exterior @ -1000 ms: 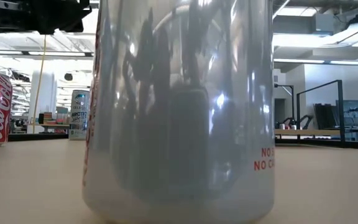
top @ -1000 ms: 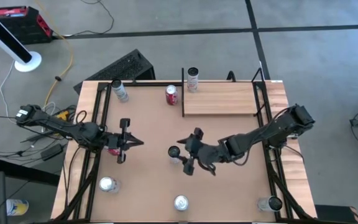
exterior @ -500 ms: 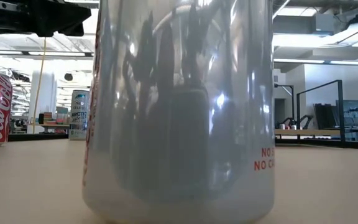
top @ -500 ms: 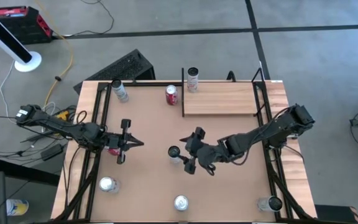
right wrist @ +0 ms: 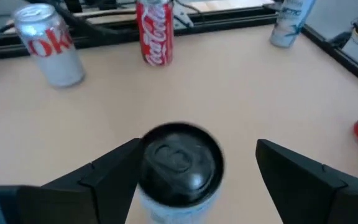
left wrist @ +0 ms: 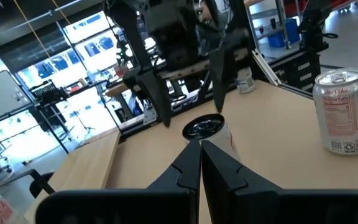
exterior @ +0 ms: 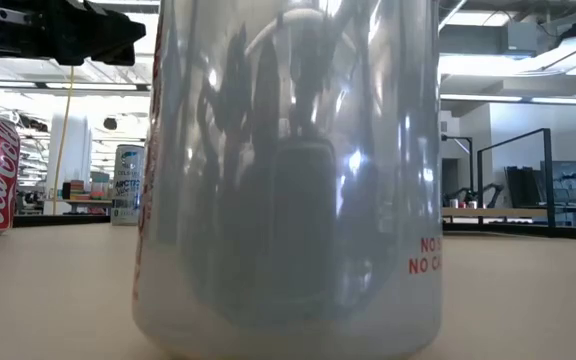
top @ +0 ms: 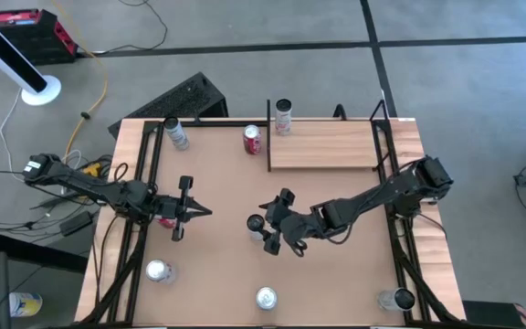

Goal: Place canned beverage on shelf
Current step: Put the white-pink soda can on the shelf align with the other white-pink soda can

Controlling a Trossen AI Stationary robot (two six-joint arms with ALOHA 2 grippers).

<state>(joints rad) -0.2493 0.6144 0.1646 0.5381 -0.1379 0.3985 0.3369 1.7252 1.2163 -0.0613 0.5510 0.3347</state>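
Here, biggest to smallest:
Counter (top: pixel 336 274): holds several cans.
Shelf (top: pixel 322 146): far edge, one can (top: pixel 284 116) at its railed end.
Right gripper (top: pixel 265 235): jaws wide above the black-topped can (top: pixel 256 224) mid-counter, maybe not touching.
Left gripper (top: pixel 206 212): jaws closed, empty, near the left edge.

Shelf (top: pixel 322 146) at table's (top: pixel 217 274) far right; one can (top: pixel 283 116) on its far-left corner. Coca-Cola can (top: pixel 252 139) just left of shelf rail, another can (top: pixel 175 133) far left. Dark-topped can (top: pixel 257 224) mid-table. Three cans along near edge (top: pixel 157 270) (top: pixel 265 297) (top: pixel 398 298).
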